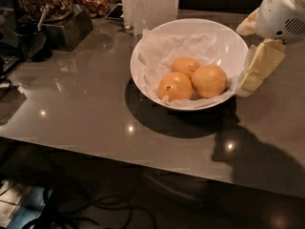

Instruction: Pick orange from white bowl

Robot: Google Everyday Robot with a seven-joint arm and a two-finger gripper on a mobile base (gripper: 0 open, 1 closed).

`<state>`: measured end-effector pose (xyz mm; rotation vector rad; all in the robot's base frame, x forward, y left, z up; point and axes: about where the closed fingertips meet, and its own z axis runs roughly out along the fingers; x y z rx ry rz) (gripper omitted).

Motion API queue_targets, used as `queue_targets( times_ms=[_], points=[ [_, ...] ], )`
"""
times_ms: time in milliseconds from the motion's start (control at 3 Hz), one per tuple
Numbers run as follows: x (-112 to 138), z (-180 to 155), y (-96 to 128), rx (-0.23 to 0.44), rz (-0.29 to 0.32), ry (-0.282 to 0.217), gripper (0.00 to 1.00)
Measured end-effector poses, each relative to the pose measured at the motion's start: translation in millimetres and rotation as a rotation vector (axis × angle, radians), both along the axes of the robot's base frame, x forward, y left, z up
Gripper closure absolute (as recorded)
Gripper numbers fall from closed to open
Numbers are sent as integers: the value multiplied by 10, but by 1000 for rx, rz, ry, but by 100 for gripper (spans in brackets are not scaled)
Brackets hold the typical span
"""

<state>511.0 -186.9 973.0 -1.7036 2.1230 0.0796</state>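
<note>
The white bowl (157, 46) stands on the dark table, lined with crumpled white paper. Three oranges lie in it. The orange (208, 80), largest and smooth, is on the right. An orange with a dark stem spot (175, 86) is front left, and a smaller one (185, 65) lies behind. My gripper (252, 78) hangs from the white arm at the right edge, just outside the bowl's right rim, beside the orange.
The grey glossy table (86, 109) runs to a front edge near the bottom. At the back left stand a dark box (66, 27) with dried food bowls and a dark cup (31, 42). A white paper holder (150, 4) stands behind the bowl.
</note>
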Motion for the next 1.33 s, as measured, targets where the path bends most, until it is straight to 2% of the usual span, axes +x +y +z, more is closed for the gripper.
queue_targets(
  times_ms=[333, 667, 1000, 1333],
  points=[
    [1, 0, 1, 0, 0, 0, 23],
    [3, 0, 3, 0, 0, 0, 20],
    [127, -87, 170, 3, 50, 24, 10],
    [258, -141, 355, 10, 99, 38, 9]
  ],
)
